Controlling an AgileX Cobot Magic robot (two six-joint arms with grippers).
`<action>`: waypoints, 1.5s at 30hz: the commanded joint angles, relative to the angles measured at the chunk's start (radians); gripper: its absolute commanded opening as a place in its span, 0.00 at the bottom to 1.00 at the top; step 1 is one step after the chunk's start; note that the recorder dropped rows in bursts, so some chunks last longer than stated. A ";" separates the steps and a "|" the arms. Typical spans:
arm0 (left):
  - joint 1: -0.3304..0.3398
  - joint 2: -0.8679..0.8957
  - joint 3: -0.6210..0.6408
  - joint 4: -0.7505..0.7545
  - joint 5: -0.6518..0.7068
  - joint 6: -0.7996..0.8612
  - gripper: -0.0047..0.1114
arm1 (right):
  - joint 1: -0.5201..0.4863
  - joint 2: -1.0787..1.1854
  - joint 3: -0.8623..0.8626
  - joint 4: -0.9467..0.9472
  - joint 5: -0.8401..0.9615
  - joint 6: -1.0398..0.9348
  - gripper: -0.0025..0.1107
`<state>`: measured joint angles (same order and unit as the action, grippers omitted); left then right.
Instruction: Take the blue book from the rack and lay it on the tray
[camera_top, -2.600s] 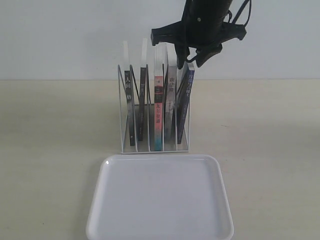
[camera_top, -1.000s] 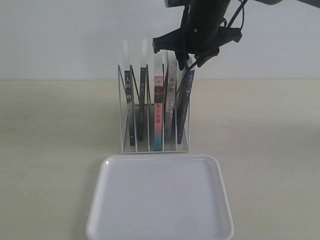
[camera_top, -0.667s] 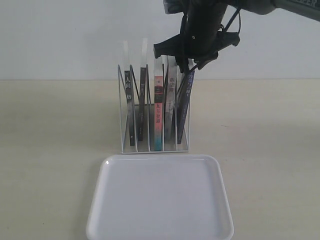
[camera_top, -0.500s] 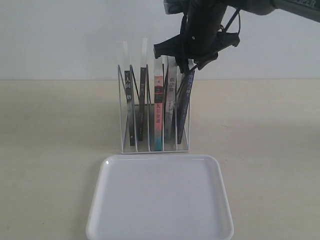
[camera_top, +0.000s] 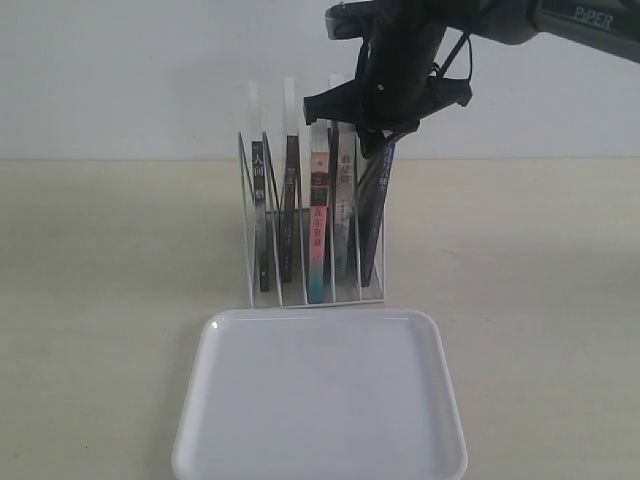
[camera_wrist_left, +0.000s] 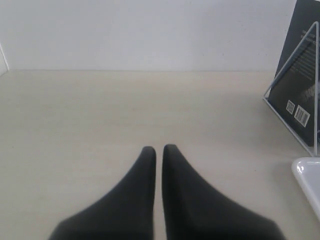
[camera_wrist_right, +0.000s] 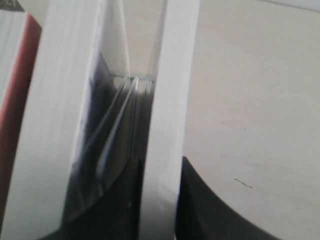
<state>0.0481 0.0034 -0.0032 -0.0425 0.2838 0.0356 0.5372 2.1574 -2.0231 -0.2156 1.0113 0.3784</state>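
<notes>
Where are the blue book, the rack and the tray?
blue book (camera_top: 375, 225): exterior view, on its spine.
rack (camera_top: 244, 215): exterior view, on its left wire.
tray (camera_top: 320, 400): exterior view, on its bare floor.

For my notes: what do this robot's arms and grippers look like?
The right arm is glossy black with white PiPER lettering and loose black cables; the right gripper has a wide black crossbar. The left gripper has two matte black tapered fingers.

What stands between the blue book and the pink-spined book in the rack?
One grey-spined book, in its own slot of the rack; the exterior view shows it.
</notes>
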 joint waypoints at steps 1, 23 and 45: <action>0.000 -0.003 0.003 0.001 -0.007 -0.002 0.08 | -0.009 -0.048 -0.002 -0.027 0.002 0.016 0.02; 0.000 -0.003 0.003 0.001 -0.007 -0.002 0.08 | -0.009 -0.203 -0.002 -0.033 0.078 0.052 0.02; 0.000 -0.003 0.003 0.001 -0.005 -0.002 0.08 | 0.001 -0.084 -0.002 -0.019 0.053 0.049 0.02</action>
<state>0.0481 0.0034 -0.0032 -0.0425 0.2838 0.0356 0.5390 2.0841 -2.0167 -0.2149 1.0854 0.4313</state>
